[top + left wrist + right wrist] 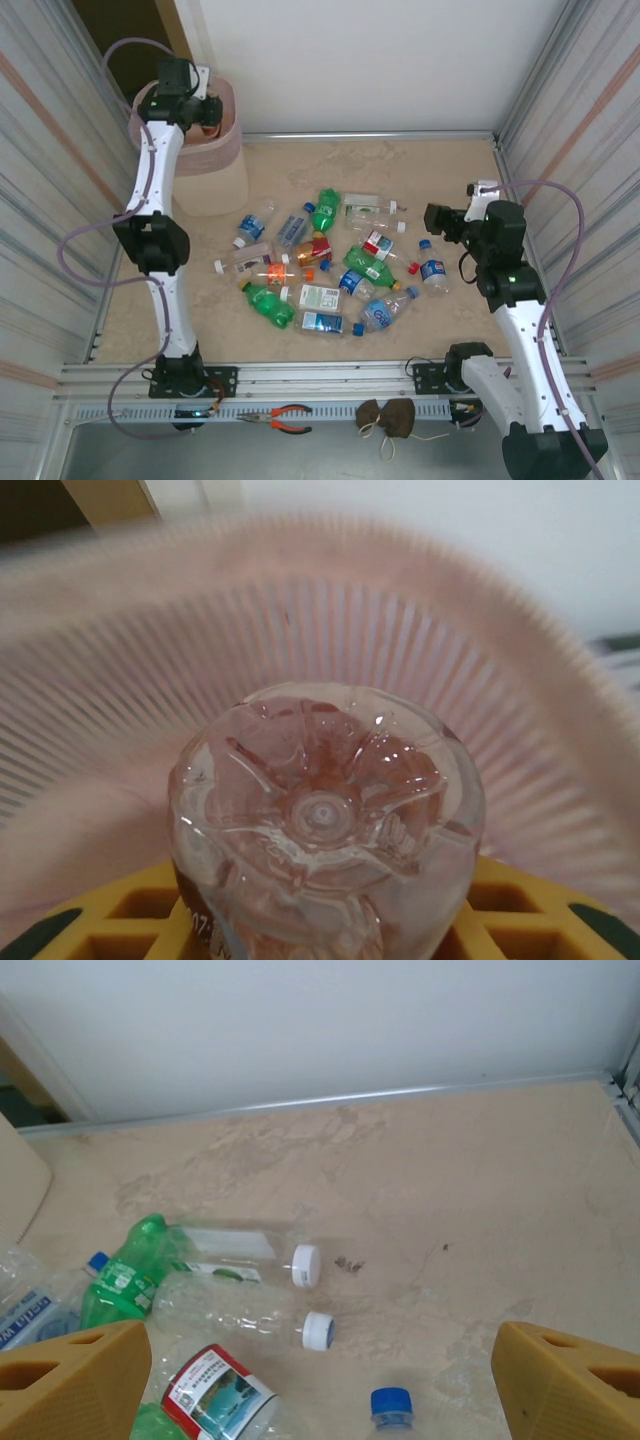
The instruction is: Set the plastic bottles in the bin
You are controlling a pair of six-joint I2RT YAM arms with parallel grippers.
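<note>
Left gripper (199,108) clamped on clear bottle (325,810) above bin (236,135) at far-left corner of tabletop (450,165), right gripper (320,1372) wide apart, empty, near right edge, loose bottles (322,270) mid-tabletop.

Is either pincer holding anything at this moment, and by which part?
The left pincer holds a clear bottle over the bin, gripped on its body behind the base. The right pincer is open and empty.
</note>
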